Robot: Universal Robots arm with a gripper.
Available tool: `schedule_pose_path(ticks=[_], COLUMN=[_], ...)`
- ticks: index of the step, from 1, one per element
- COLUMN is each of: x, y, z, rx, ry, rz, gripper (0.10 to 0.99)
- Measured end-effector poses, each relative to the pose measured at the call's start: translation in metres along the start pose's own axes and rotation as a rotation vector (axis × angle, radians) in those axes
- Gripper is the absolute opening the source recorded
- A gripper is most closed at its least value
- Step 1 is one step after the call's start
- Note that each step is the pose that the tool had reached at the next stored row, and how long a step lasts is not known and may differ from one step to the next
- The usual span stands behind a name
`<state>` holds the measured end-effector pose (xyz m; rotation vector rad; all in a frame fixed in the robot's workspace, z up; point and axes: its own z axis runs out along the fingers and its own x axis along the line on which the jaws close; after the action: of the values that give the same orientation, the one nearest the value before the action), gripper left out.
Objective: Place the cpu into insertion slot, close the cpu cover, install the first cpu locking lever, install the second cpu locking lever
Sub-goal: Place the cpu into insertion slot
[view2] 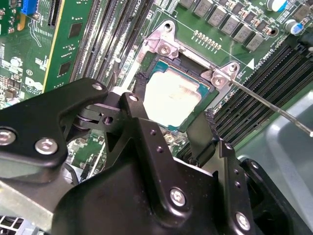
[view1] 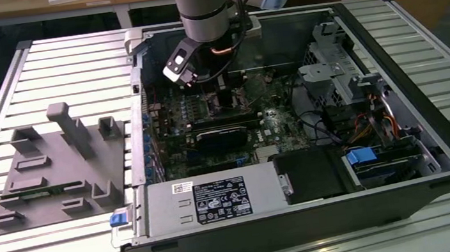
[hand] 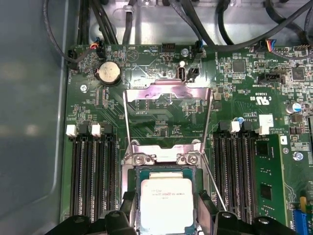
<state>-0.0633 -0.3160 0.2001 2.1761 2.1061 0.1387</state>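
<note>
Fingers of the gripper stand spread, one on each side of the cpu, just beside its edges. The cpu lies flat in the insertion slot on the green board. In the first wrist view the cpu cover is swung open, flanked by thin wire levers. In the exterior view the arm reaches down into the open case on the table.

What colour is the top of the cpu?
Silvery grey. The cpu shows best in the first wrist view.
</note>
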Motion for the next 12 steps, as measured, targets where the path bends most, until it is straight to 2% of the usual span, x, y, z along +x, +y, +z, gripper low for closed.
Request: schedule_pose_path(ticks=[7,9,10,12], x=[0.0000,0.0000,0.0000,0.0000], y=[0.0000,0.0000,0.0000,0.0000], z=[-0.0002,-0.0003,-0.0003,-0.0003], rx=[0.000,0.000,0.000,0.000], ry=[-0.0002,-0.0002,-0.0002,-0.0002], rz=[0.000,0.000,0.000,0.000], gripper=[0.596,0.475,0.475,0.357])
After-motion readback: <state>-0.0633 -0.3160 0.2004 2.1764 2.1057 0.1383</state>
